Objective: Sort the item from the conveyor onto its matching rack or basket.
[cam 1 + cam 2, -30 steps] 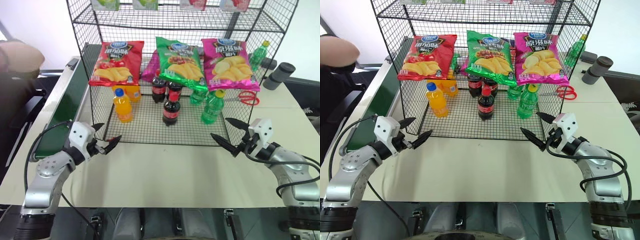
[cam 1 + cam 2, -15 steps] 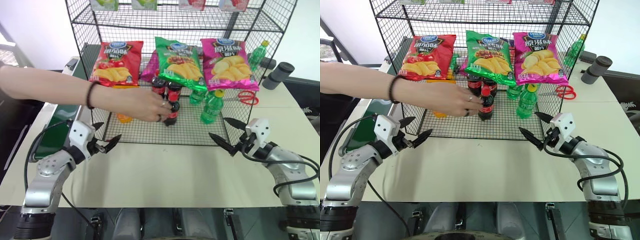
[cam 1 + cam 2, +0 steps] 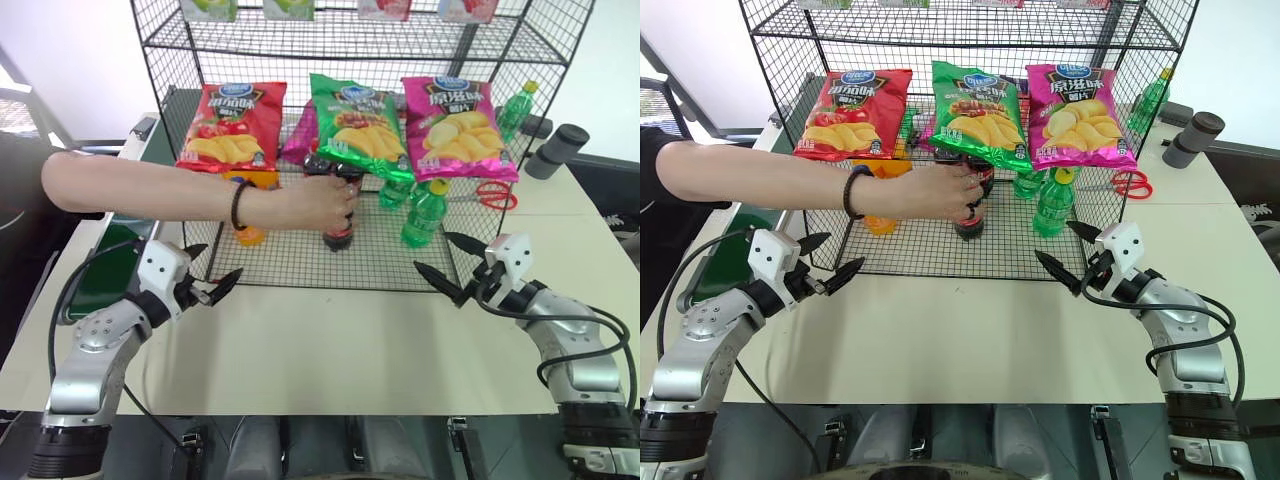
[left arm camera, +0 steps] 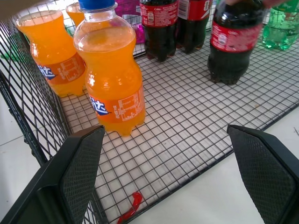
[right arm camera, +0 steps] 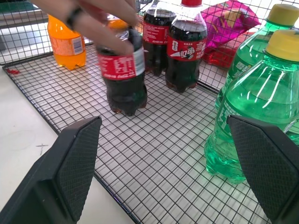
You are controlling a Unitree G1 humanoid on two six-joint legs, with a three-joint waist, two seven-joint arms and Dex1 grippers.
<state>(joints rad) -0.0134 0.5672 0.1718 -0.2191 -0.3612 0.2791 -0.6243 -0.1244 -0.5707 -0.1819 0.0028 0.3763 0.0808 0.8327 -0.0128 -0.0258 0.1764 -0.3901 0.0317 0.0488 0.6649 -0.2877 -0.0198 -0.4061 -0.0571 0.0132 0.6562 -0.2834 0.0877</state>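
Ahead of you stands the table (image 3: 330,340), pale and broad, carrying the black wire rack (image 3: 300,265) at its far middle. Along the table's left edge runs the green conveyor (image 3: 110,265), partly hidden by a person's arm (image 3: 150,190). That arm reaches in from your left across the rack's front, and the hand (image 3: 315,203) is wrapped round the top of the front cola bottle (image 3: 338,232), which stands on the bottom mesh. You can see two more cola bottles (image 5: 180,51) upright just behind it. Three chip bags (image 3: 362,125), red, green and pink, lean across the rack above the bottles. To the right of the colas stand green bottles (image 3: 425,215); to the left, orange bottles (image 4: 112,79). Red scissors (image 3: 492,195) lie on the table to the rack's right. Your left gripper (image 3: 212,285) hovers before the rack's front left corner, fingers spread, holding nothing. Your right gripper (image 3: 448,265) hovers at the front right corner, fingers likewise spread and empty.
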